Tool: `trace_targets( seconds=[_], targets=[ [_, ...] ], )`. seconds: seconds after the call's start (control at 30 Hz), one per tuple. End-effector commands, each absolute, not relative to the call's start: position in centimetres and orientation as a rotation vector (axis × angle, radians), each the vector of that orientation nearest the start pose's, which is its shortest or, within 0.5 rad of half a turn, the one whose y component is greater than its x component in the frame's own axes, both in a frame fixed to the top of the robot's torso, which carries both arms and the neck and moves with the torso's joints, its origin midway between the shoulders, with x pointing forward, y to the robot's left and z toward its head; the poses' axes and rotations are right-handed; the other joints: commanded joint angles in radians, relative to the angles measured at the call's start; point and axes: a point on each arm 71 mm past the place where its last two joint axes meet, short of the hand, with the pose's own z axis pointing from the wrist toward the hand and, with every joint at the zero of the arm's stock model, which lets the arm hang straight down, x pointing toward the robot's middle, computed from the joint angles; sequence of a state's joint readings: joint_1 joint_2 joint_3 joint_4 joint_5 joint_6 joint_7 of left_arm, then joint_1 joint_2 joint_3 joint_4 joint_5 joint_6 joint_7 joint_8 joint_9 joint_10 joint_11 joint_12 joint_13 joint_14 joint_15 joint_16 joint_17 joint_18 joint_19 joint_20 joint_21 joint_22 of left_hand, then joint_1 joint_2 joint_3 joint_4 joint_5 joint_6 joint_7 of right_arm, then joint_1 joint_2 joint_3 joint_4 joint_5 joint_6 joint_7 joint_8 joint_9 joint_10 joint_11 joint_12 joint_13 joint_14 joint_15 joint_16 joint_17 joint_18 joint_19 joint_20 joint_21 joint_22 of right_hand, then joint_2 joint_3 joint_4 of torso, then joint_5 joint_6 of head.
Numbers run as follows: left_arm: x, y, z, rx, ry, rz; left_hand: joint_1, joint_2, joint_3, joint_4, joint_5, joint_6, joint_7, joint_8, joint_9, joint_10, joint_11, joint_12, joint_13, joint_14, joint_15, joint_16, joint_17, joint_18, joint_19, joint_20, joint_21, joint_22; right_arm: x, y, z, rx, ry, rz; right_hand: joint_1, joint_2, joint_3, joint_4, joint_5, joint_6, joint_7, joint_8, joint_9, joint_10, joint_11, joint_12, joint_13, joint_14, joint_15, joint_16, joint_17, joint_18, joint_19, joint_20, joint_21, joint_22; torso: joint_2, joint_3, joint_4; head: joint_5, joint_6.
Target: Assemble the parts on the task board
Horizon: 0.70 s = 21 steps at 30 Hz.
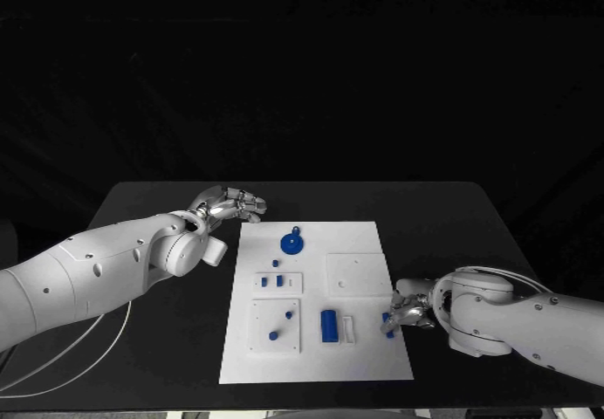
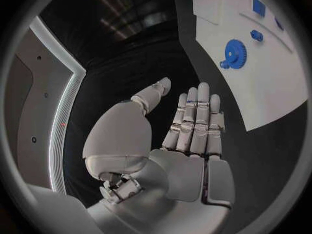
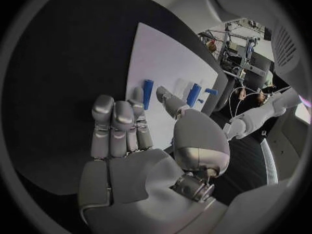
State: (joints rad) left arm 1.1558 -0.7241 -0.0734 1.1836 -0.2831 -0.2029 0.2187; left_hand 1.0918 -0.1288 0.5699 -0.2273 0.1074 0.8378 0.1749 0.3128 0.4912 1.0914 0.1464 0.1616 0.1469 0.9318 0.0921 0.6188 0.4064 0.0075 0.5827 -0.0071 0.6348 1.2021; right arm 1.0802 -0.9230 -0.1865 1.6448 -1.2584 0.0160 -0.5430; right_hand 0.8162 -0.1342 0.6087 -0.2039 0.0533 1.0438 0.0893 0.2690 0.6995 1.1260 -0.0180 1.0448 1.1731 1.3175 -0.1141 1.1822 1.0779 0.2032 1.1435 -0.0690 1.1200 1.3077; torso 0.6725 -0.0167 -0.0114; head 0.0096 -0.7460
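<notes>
The white task board (image 1: 359, 353) lies in the middle of the table. A blue gear (image 1: 292, 243) sits near its far end, and a blue cylinder (image 1: 330, 325) lies near its front. Several small blue parts (image 1: 276, 281) stand along its left half. My left hand (image 1: 230, 206) hovers off the board's far left corner, fingers straight and holding nothing; its wrist view shows the gear (image 2: 234, 52) ahead. My right hand (image 1: 405, 312) is at the board's right edge, over a short blue bar (image 1: 387, 321). That bar (image 3: 148, 93) lies just beyond its fingertips (image 3: 137, 96), with nothing in the grasp.
Black table (image 1: 151, 349) surrounds the board on all sides. A white cable (image 1: 76, 353) trails from my left arm over the table's left side. White square insert plates (image 1: 356, 272) are set into the board.
</notes>
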Motion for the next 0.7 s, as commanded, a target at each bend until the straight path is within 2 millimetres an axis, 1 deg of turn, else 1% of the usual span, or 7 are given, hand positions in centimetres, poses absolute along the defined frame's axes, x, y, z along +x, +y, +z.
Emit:
trace_targets(
  seconds=[0.03, 0.27, 0.43, 0.53, 0.6, 0.67, 0.7],
  targets=[
    [52.8, 24.4, -24.1, -0.964, 1.682, -1.231, -0.009, 0.0, -0.004, 0.003, 0.0, -0.005, -0.002, 0.005, -0.002, -0.009, 0.0, 0.0, -0.001, 0.006, 0.001, -0.005, 0.002, 0.0, 0.004, 0.0, -0.003, 0.002, 39.7, -22.9, -31.5, -0.007, 2.371, 0.202, -0.003, -0.006, -0.001, 0.007, -0.004, -0.007, 0.002, -0.008, -0.097, 0.005, -0.002, -0.001, -0.001, 0.0, -0.01, -0.002, 0.0, 0.059, 0.002, 0.004, 0.004, 0.018, 0.0, -0.0003, -0.0005, 0.004, -0.002],
    [52.8, 24.5, -24.1, -0.965, 1.685, -1.232, -0.009, 0.0, -0.004, 0.004, 0.0, -0.005, -0.002, 0.005, -0.002, -0.009, 0.0, 0.0, -0.001, 0.007, 0.001, -0.005, 0.002, 0.0, 0.004, 0.0, -0.004, 0.002, 39.8, -21.9, -32.2, -0.091, 2.335, 0.174, -0.007, -0.009, -0.001, 0.012, -0.004, -0.006, 0.002, -0.008, -0.097, 0.006, -0.002, -0.001, 0.0, 0.0, -0.01, -0.001, 0.001, 0.059, 0.002, 0.004, 0.005, 0.018, 0.0, -0.0007, 0.0003, 0.006, -0.004],
    [52.8, 24.5, -24.1, -0.965, 1.686, -1.231, -0.01, 0.001, -0.004, 0.004, 0.0, -0.005, -0.002, 0.005, -0.002, -0.009, 0.0, 0.0, -0.002, 0.007, 0.001, -0.006, 0.003, 0.0, 0.004, 0.0, -0.004, 0.002, 39.5, -21.3, -32.7, -0.114, 2.336, 0.178, 0.001, -0.004, 0.007, 0.011, -0.004, -0.005, 0.001, -0.008, -0.097, 0.008, -0.003, 0.0, 0.001, 0.001, -0.011, -0.001, 0.001, 0.059, 0.003, 0.003, 0.006, 0.018, 0.0, -0.0005, -0.0003, 0.01, -0.006],
    [52.8, 24.5, -24.1, -0.966, 1.688, -1.231, -0.01, 0.001, -0.005, 0.005, -0.001, -0.005, -0.002, 0.005, -0.002, -0.009, 0.0, 0.0, -0.002, 0.007, 0.001, -0.006, 0.003, 0.0, 0.004, 0.0, -0.004, 0.002, 39.5, -21.2, -32.7, -0.114, 2.336, 0.181, 0.029, 0.0, 0.03, 0.0, -0.004, -0.004, 0.0, -0.008, -0.098, 0.008, -0.003, -0.001, 0.002, 0.001, -0.012, 0.0, 0.001, 0.059, 0.002, 0.0, 0.008, 0.018, 0.0, -0.0008, 0.0003, 0.009, -0.007],
    [52.8, 24.5, -24.1, -0.966, 1.688, -1.231, -0.01, 0.001, -0.005, 0.005, -0.001, -0.005, -0.002, 0.005, -0.002, -0.009, 0.0, 0.0, -0.002, 0.007, 0.001, -0.006, 0.003, 0.0, 0.004, 0.0, -0.004, 0.002, 39.5, -21.1, -32.7, -0.116, 2.338, 0.182, 0.051, 0.001, 0.059, -0.002, -0.004, -0.003, 0.0, -0.009, -0.099, 0.009, -0.003, -0.002, 0.002, 0.001, -0.012, -0.001, 0.001, 0.059, 0.002, 0.0, 0.008, 0.018, 0.0, -0.0011, -0.0002, 0.01, -0.008],
    [52.8, 24.4, -24.1, -0.965, 1.688, -1.232, -0.01, 0.001, -0.005, 0.005, -0.001, -0.005, -0.002, 0.005, -0.002, -0.009, 0.0, 0.0, -0.002, 0.007, 0.001, -0.006, 0.003, 0.0, 0.004, 0.0, -0.004, 0.002, 39.4, -21.0, -32.7, -0.111, 2.347, 0.188, 0.081, 0.006, 0.094, -0.015, -0.002, -0.002, 0.001, -0.01, -0.1, 0.01, -0.003, -0.002, 0.003, 0.001, -0.011, -0.001, 0.001, 0.059, 0.002, 0.0, 0.009, 0.018, -0.001, -0.001, -0.0005, 0.011, -0.008],
    [52.8, 24.4, -24.1, -0.965, 1.688, -1.232, -0.01, 0.001, -0.005, 0.005, -0.001, -0.005, -0.002, 0.005, -0.002, -0.009, 0.0, 0.0, -0.002, 0.007, 0.001, -0.006, 0.003, 0.0, 0.004, 0.0, -0.004, 0.002, 39.4, -21.0, -32.7, -0.111, 2.349, 0.19, 0.087, 0.006, 0.102, -0.021, -0.001, -0.001, 0.001, -0.01, -0.101, 0.01, -0.002, -0.002, 0.003, 0.001, -0.011, -0.001, 0.001, 0.059, 0.002, 0.001, 0.01, 0.018, -0.001, -0.001, -0.0005, 0.011, -0.008]
  ],
)
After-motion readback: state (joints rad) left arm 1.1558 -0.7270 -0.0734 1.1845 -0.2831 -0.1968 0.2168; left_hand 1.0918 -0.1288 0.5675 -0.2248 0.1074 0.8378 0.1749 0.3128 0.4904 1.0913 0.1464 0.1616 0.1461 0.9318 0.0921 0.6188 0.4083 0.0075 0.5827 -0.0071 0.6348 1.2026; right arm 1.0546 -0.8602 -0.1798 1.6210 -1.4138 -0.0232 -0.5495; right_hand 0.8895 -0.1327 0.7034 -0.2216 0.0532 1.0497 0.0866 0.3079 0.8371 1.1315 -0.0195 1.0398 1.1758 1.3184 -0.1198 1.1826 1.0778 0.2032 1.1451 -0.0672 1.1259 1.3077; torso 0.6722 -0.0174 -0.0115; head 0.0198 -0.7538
